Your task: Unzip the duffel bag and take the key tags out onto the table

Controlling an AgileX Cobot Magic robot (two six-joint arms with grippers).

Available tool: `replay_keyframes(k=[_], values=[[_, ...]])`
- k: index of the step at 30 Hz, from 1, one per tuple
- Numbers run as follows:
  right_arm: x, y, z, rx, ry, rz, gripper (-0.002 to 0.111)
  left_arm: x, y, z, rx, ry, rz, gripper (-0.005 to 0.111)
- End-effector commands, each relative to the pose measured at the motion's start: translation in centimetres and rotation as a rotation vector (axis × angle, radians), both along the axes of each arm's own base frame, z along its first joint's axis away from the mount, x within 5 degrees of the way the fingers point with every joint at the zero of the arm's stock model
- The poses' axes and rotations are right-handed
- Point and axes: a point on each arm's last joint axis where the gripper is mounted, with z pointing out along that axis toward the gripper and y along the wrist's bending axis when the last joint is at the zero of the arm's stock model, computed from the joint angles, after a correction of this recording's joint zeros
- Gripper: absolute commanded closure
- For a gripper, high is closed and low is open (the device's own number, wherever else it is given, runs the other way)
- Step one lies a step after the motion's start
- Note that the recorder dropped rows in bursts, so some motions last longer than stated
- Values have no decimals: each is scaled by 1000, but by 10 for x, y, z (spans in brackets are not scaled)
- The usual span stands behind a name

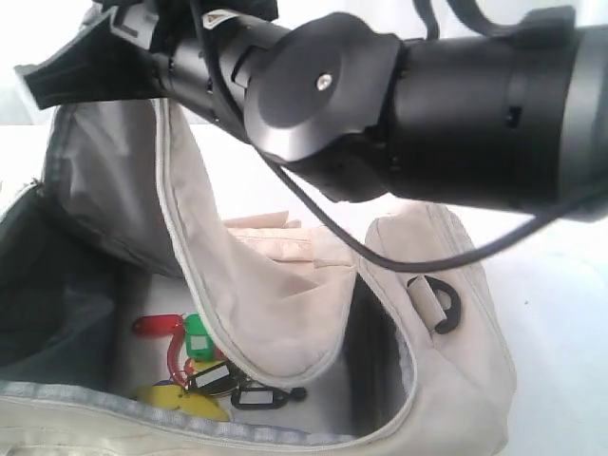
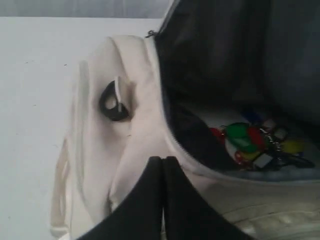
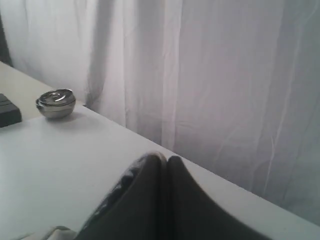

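We are seeing soft daylight glowing through the curtain [image 3: 210,75] beyond the right pincer [image 3: 166,159], bleaching the table [image 3: 60,150]; under it, the duffel bag [image 1: 275,313] is holding deep shadow, edges blurring.

On R wrist cam I see a round shiny metal tin [image 3: 56,102] close to the edge by the curtain [image 3: 210,75], w/ a flat black box [image 3: 9,111] just beside it, partly out of shot. Curtain's white, hangs behind that edge.

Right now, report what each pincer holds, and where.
Right pincer pinches the duffel bag by its opened flap's zipper edge; left pincer is shut, apparently on something thin.
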Motion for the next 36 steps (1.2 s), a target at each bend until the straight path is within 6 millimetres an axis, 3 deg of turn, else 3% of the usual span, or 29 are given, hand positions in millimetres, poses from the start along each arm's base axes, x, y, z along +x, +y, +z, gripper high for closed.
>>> replay_keyframes(k=[1,4,7,12,15,19,26,30,36], values=[[45,-13,-1,148,132,-127,103,-3,-5,-2,18,0,-69,107],[80,-22,-12,261,279,-201,94,-5,-5,-7,45,56,-85,107],[101,-26,-26,233,353,-209,86,-7,-5,-11,57,94,-92,107],[126,-37,-50,191,440,-244,72,-9,-5,-14,98,117,-113,107],[140,-47,-62,314,606,-297,63,-9,-5,-14,100,122,-114,107],[149,-59,-58,352,633,-319,62,-9,-5,-15,104,135,-117,107],[121,-59,-25,-55,406,-58,62,-9,-5,-15,104,135,-117,107],[91,-61,-5,-259,350,183,62,-9,-5,-15,104,135,-117,107],[41,-77,8,-520,336,565,62,-9,-5,-15,104,135,-117,107]])
